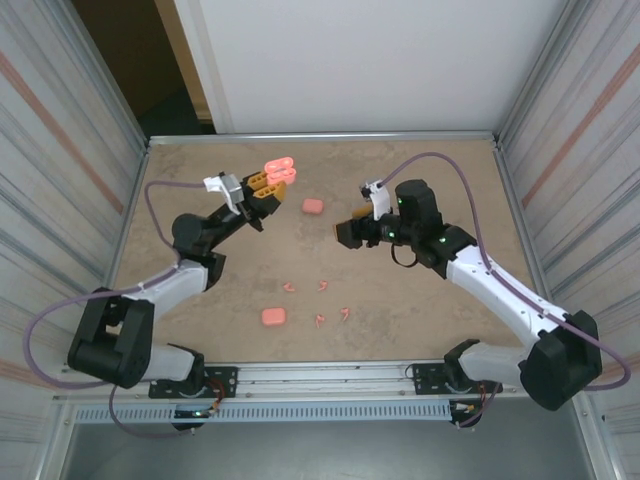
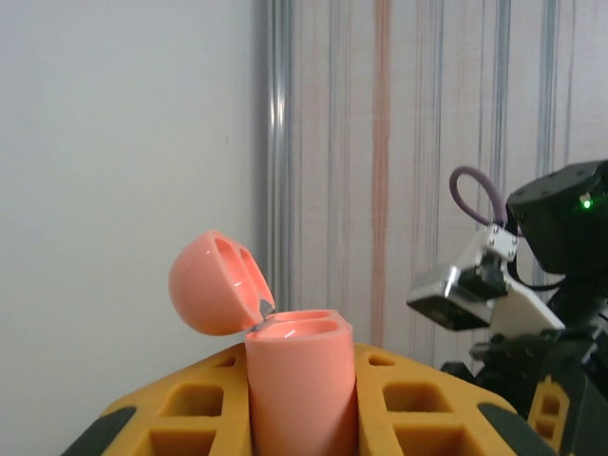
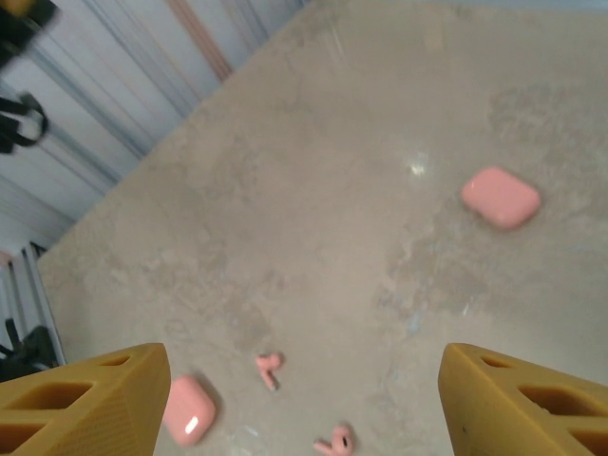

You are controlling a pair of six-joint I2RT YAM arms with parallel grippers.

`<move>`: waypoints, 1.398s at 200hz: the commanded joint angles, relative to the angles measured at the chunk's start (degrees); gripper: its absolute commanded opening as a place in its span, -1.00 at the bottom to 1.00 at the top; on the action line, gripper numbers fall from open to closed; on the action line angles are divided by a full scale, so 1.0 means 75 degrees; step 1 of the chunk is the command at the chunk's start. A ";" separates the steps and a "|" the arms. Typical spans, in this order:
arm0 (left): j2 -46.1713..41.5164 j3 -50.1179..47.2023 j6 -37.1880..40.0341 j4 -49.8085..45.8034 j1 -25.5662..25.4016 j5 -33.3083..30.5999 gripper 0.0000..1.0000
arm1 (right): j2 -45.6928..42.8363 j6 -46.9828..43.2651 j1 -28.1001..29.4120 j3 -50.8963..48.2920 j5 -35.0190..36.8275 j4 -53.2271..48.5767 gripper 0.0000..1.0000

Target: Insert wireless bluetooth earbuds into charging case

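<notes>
Grip on the open charging case [image 1: 279, 170] belongs to the left jaws, clenched around its body at the overhead frame's upper left, lid [image 2: 214, 282] flipped back. The right jaws, right of centre, stand spread, holding nothing. Earbuds [image 1: 321, 320] lie scattered low-centre on the surface [image 1: 420, 300], a closed case [image 1: 273, 317] just left of them.

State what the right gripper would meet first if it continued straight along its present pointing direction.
Probably the bare beige mottled tabletop, just beyond the tiny salmon-pink plastic earbuds seen between the right gripper's open yellow fingers; depth is unclear.
</notes>
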 commanded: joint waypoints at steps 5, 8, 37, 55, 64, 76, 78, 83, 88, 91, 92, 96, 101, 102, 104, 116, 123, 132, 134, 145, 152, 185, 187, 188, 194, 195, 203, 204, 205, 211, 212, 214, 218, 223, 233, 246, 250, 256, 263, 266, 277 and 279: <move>-0.0602 -0.0293 -0.0015 0.0344 0.0083 -0.0586 -1.00 | 0.0229 -0.0096 0.0235 -0.0017 0.0189 -0.0608 0.45; -0.0652 -0.0328 0.0011 0.0314 0.0092 -0.0627 -1.00 | 0.0270 -0.0108 0.0265 -0.0016 0.0186 -0.0646 0.45; -0.1188 -0.0523 0.0296 -0.0105 0.0094 -0.0883 -1.00 | 0.0609 -0.0167 0.0507 0.0024 0.0210 -0.1109 0.39; -0.1457 -0.0592 0.0417 -0.0293 0.0094 -0.0942 -1.00 | 0.0788 -0.0125 0.0747 -0.0003 0.0294 -0.1415 0.37; -0.1544 -0.0607 0.0473 -0.0369 0.0091 -0.0943 -1.00 | 0.0863 -0.0053 0.0874 -0.0043 0.0356 -0.1487 0.34; -0.1633 -0.0619 0.0512 -0.0429 0.0097 -0.0962 -1.00 | 0.0938 0.0109 0.1037 -0.0157 0.0405 -0.1465 0.32; -0.1632 -0.0625 0.0517 -0.0442 0.0093 -0.0957 -1.00 | 0.0959 0.0136 0.1070 -0.0186 0.0408 -0.1455 0.31; -0.1655 -0.0625 0.0519 -0.0447 0.0094 -0.0954 -1.00 | 0.0992 0.0200 0.1134 -0.0249 0.0406 -0.1413 0.29; -0.1662 -0.0624 0.0528 -0.0453 0.0098 -0.0965 -1.00 | 0.1036 0.0255 0.1212 -0.0307 0.0409 -0.1362 0.28; -0.1677 -0.0628 0.0523 -0.0458 0.0089 -0.0955 -1.00 | 0.1058 0.0289 0.1251 -0.0350 0.0415 -0.1329 0.27; -0.1678 -0.0629 0.0521 -0.0454 0.0094 -0.0957 -1.00 | 0.1067 0.0301 0.1262 -0.0370 0.0412 -0.1316 0.27; -0.1668 -0.0631 0.0519 -0.0442 0.0096 -0.0958 -1.00 | 0.1102 0.0334 0.1332 -0.0417 0.0418 -0.1268 0.26; -0.1661 -0.0616 0.0520 -0.0446 0.0095 -0.0954 -1.00 | 0.1150 0.0377 0.1403 -0.0473 0.0420 -0.1232 0.25; -0.1664 -0.0617 0.0519 -0.0442 0.0097 -0.0945 -1.00 | 0.1154 0.0386 0.1414 -0.0479 0.0420 -0.1220 0.24; -0.1663 -0.0618 0.0528 -0.0439 0.0099 -0.0938 -1.00 | 0.1174 0.0398 0.1448 -0.0501 0.0421 -0.1212 0.24; -0.1654 -0.0619 0.0500 -0.0436 0.0088 -0.0942 -1.00 | 0.1330 0.0461 0.1604 -0.0590 0.0397 -0.1148 0.22; -0.1650 -0.0613 0.0496 -0.0415 0.0099 -0.0933 -1.00 | 0.1419 0.0485 0.1685 -0.0624 0.0393 -0.1147 0.20; -0.1628 -0.0607 0.0484 -0.0390 0.0092 -0.0927 -1.00 | 0.1556 0.0528 0.1772 -0.0669 0.0373 -0.1125 0.19; -0.1622 -0.0607 0.0481 -0.0377 0.0092 -0.0925 -1.00 | 0.1583 0.0533 0.1795 -0.0671 0.0365 -0.1121 0.19; -0.1600 -0.0607 0.0455 -0.0321 0.0099 -0.0888 -1.00 | 0.1731 0.0567 0.1877 -0.0695 0.0359 -0.1093 0.18; -0.1579 -0.0596 0.0450 -0.0275 0.0092 -0.0855 -1.00 | 0.1829 0.0581 0.1932 -0.0708 0.0351 -0.1063 0.17; -0.1451 -0.0535 0.0351 -0.0132 0.0096 -0.0746 -1.00 | 0.2313 0.0524 0.2161 -0.0577 0.0235 -0.1092 0.12; -0.1449 -0.0530 0.0345 -0.0127 0.0096 -0.0739 -1.00 | 0.2349 0.0523 0.2183 -0.0572 0.0246 -0.1121 0.12; -0.1447 -0.0528 0.0344 -0.0125 0.0092 -0.0738 -1.00 | 0.2357 0.0518 0.2190 -0.0558 0.0246 -0.1130 0.12; -0.1428 -0.0525 0.0338 -0.0133 0.0097 -0.0736 -1.00 | 0.2455 0.0480 0.2215 -0.0502 0.0244 -0.1196 0.10; -0.1430 -0.0525 0.0340 -0.0134 0.0093 -0.0736 -1.00 | 0.2463 0.0472 0.2218 -0.0493 0.0245 -0.1208 0.09; -0.1418 -0.0518 0.0320 -0.0123 0.0096 -0.0728 -1.00 | 0.2578 0.0437 0.2256 -0.0442 0.0232 -0.1263 0.07; -0.1420 -0.0516 0.0320 -0.0129 0.0092 -0.0721 -1.00 | 0.2583 0.0433 0.2256 -0.0434 0.0233 -0.1265 0.07; -0.1420 -0.0515 0.0314 -0.0125 0.0090 -0.0729 -1.00 | 0.2609 0.0431 0.2262 -0.0430 0.0233 -0.1278 0.06; -0.1399 -0.0502 0.0323 -0.0120 0.0099 -0.0726 -1.00 | 0.2693 0.0408 0.2283 -0.0405 0.0218 -0.1311 0.05; -0.1398 -0.0502 0.0316 -0.0121 0.0099 -0.0731 -1.00 | 0.2705 0.0407 0.2287 -0.0398 0.0214 -0.1313 0.05; -0.1398 -0.0505 0.0313 -0.0116 0.0099 -0.0724 -1.00 | 0.2722 0.0397 0.2291 -0.0393 0.0199 -0.1332 0.04; -0.1397 -0.0499 0.0310 -0.0118 0.0095 -0.0725 -1.00 | 0.2764 0.0389 0.2304 -0.0384 0.0183 -0.1330 0.04; -0.1378 -0.0495 0.0308 -0.0115 0.0090 -0.0725 -1.00 | 0.2830 0.0383 0.2314 -0.0372 0.0153 -0.1342 0.03; -0.1366 -0.0484 0.0308 -0.0100 0.0099 -0.0706 -1.00 | 0.2941 0.0349 0.2355 -0.0336 0.0108 -0.1349 0.01; -0.1337 -0.0469 0.0311 -0.0105 0.0097 -0.0703 -1.00 | 0.3108 0.0302 0.2415 -0.0264 0.0048 -0.1402 -0.03; -0.1332 -0.0470 0.0307 -0.0099 0.0097 -0.0692 -1.00 | 0.3162 0.0282 0.2430 -0.0237 0.0052 -0.1427 -0.04; -0.1313 -0.0456 0.0302 -0.0093 0.0100 -0.0700 -1.00 | 0.3243 0.0246 0.2461 -0.0200 0.0038 -0.1456 -0.04; -0.1292 -0.0443 0.0290 -0.0099 0.0089 -0.0703 -1.00 | 0.3331 0.0221 0.2495 -0.0152 0.0025 -0.1486 -0.05; -0.1289 -0.0443 0.0287 -0.0099 0.0094 -0.0696 -1.00 | 0.3366 0.0219 0.2508 -0.0144 0.0026 -0.1490 -0.06; -0.1264 -0.0432 0.0273 -0.0099 0.0098 -0.0702 -1.00 | 0.3480 0.0226 0.2537 -0.0088 -0.0023 -0.1466 -0.09; -0.1265 -0.0432 0.0273 -0.0099 0.0096 -0.0702 -1.00 | 0.3502 0.0220 0.2555 -0.0081 -0.0044 -0.1458 -0.09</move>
